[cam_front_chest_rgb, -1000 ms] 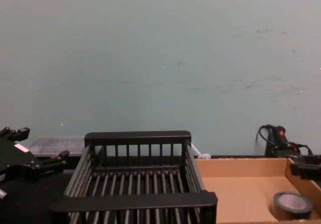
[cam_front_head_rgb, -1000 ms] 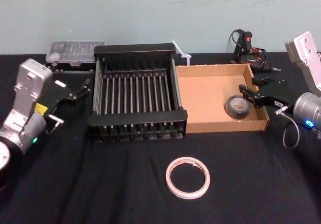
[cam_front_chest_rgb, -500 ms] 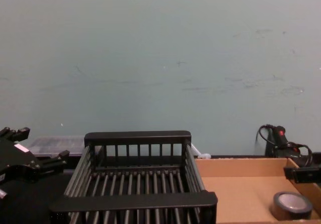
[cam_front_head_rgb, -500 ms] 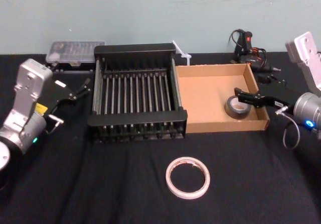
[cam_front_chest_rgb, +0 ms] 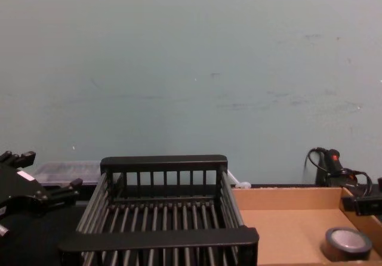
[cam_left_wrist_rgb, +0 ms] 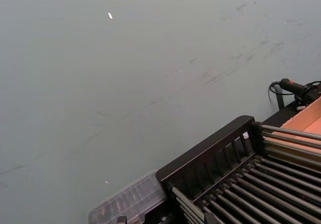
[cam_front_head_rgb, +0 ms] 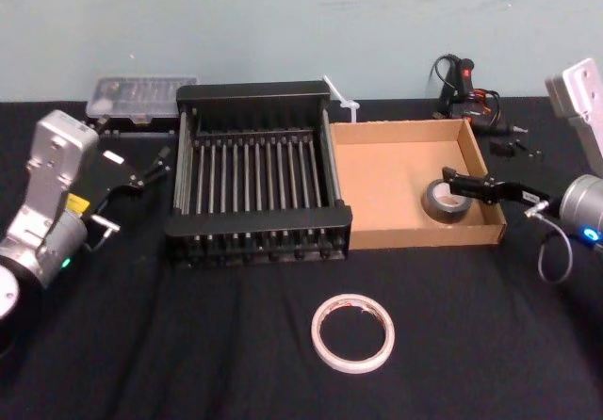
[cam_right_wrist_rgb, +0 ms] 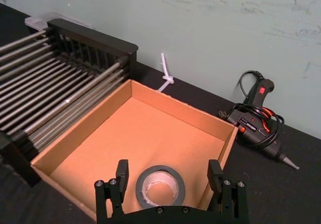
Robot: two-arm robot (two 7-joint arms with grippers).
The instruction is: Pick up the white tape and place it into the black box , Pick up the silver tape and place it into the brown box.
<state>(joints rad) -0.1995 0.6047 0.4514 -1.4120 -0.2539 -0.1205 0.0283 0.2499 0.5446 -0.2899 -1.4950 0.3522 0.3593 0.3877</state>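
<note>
I see right gripper [cam_right_wrist_rgb: 168, 168] spread wide over silver tape [cam_right_wrist_rgb: 160, 186], one finger each side, not clamping. Silver tape lies flat inside brown box [cam_front_head_rgb: 415, 238], near its right front corner. White tape [cam_front_head_rgb: 317, 333] flat on worktop [cam_front_head_rgb: 188, 345], in front of black box [cam_front_head_rgb: 259, 220], well apart. Left gripper [cam_front_head_rgb: 154, 167] parked left of black box, jaws apart.

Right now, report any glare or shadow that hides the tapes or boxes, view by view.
Head view: even light; pale glints on the black box bars, white tape plain against the dark cloth, left gripper parked beside the crate. Right wrist view: brown box floor evenly lit, no glare on the silver tape framed by the open right gripper. Chest view: nothing washed out.
</note>
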